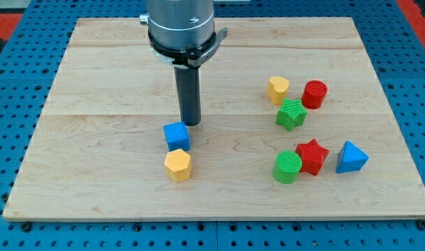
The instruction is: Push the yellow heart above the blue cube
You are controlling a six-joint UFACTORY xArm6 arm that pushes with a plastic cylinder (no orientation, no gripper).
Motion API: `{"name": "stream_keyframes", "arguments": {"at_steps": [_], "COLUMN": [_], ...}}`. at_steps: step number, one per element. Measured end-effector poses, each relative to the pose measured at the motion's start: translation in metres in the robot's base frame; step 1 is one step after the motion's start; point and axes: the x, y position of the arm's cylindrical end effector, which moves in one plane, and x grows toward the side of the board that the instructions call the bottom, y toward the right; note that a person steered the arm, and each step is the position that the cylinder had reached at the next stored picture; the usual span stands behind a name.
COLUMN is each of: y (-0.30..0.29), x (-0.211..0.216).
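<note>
The yellow heart (278, 89) lies at the view's right, next to the red cylinder (314, 94). The blue cube (176, 136) sits near the middle of the wooden board (93, 104), with a yellow hexagon (178, 165) just below it. My tip (190, 123) rests on the board just above and slightly right of the blue cube, close to its top edge. The yellow heart is far to the right of my tip.
A green star (291, 114) lies just below the yellow heart. A green cylinder (287, 167), a red star (312, 156) and a blue triangle (351, 157) form a row at the lower right. The board sits on a blue pegboard (10, 84).
</note>
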Motion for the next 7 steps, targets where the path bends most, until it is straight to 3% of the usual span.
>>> {"name": "stream_keyframes", "arguments": {"at_steps": [2, 3, 4, 5, 6, 7], "y": [0.07, 0.16, 0.174, 0.123, 0.06, 0.034], "x": [-0.113, -0.109, -0.072, -0.035, -0.028, -0.028]}}
